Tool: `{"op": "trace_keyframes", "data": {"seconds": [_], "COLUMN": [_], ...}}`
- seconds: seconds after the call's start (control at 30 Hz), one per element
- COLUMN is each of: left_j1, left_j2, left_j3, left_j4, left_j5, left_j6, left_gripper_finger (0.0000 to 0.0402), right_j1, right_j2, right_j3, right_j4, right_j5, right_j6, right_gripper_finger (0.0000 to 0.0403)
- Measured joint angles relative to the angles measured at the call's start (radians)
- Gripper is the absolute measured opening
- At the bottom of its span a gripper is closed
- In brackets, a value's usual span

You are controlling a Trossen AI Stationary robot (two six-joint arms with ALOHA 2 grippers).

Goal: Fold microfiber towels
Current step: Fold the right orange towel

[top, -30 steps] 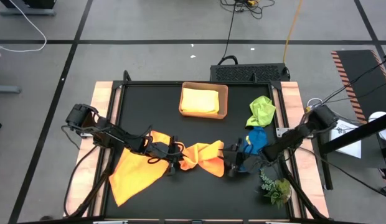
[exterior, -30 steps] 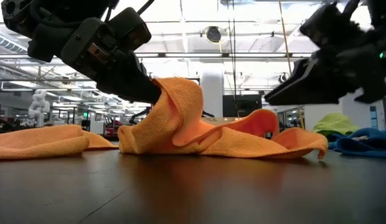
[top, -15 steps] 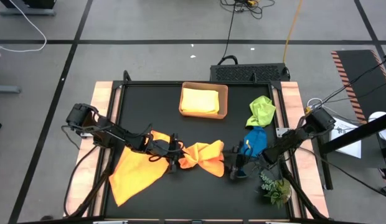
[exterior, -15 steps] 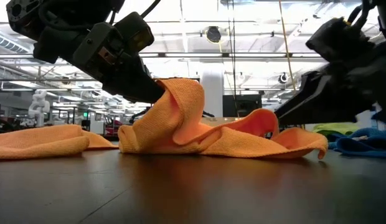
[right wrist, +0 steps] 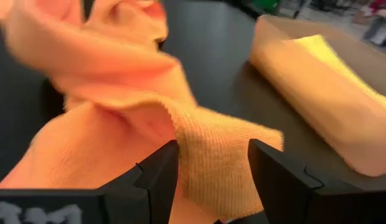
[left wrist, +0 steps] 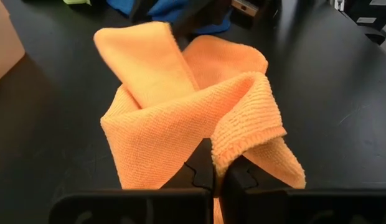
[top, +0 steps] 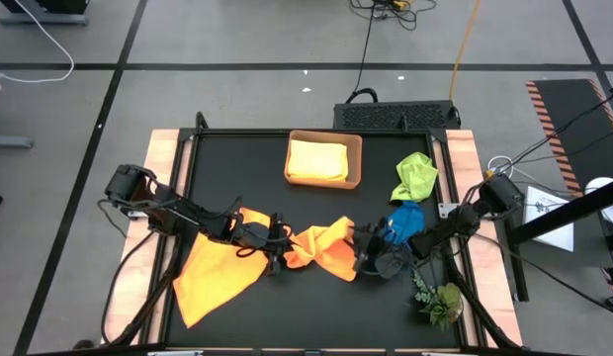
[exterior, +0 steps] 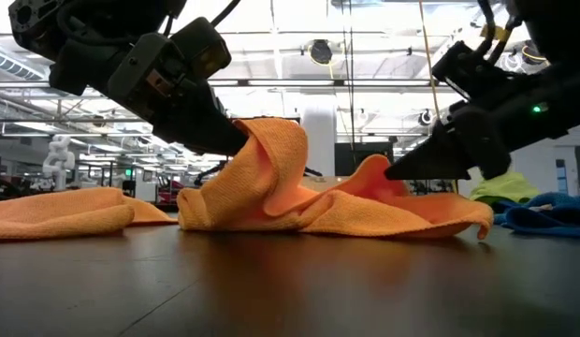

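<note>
**Crumpled orange towel between both grippers, mid-tabletop**

Surroundings: black tabletop (top: 237, 168) w/ pale wood side strips. Tan tray (top: 324, 158) at far centre, yellow towel (top: 317, 159) folded flat inside it. Lime green towel (top: 415, 175) bunched at far right; blue towel (top: 405, 222) just nearer, partly covered by the right arm. Leafy plant sprig (top: 440, 300) at near right corner. Second orange towel (top: 213, 272) spread flat at near left, a rough diamond w/ one corner running under the left arm. Nothing lies between tray and the crumpled towel.

Task item: crumpled orange towel (top: 324, 249) sits near centre, on the tabletop, touching the flat orange one's corner region by the left gripper. Long axis runs left–right across the tabletop. Low view: left end raised into a standing fold, right end trailing low w/ a small peak.

Texture: fine looped microfiber weave, stitched hem visible, soft rounded folds.

Left gripper (top: 276, 252): jaws closed tight on the towel's left edge, cloth pinched between the fingers (left wrist: 233, 180).

Right gripper (top: 363, 255): jaws apart, straddling the towel's right hem; fingers (right wrist: 159, 171) either side of the cloth, not pinching.
</note>
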Motion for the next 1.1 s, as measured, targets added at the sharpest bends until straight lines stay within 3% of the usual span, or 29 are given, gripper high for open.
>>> {"op": "trace_keyframes", "data": {"seconds": [0.57,0.8,1.1], "left_j1": [0.000,0.000,0.000], "left_j2": [0.000,0.000,0.000], "left_j3": [0.000,0.000,0.000], "left_j4": [-0.006,-0.005,-0.005], "left_j5": [0.000,0.000,0.000], "left_j6": [-0.002,-0.001,-0.001], "left_gripper_finger": [0.0011,0.0011,0.0010], "right_j1": [-0.032,-0.042,-0.041], "right_j2": [0.000,0.000,0.000], "right_j3": [-0.001,-0.001,-0.001], "right_j4": [-0.121,-0.178,-0.179], "right_j5": [0.049,0.046,0.019], "right_j6": [0.087,0.129,0.126], "right_gripper_finger": [0.0169,0.0119,0.0026]}}
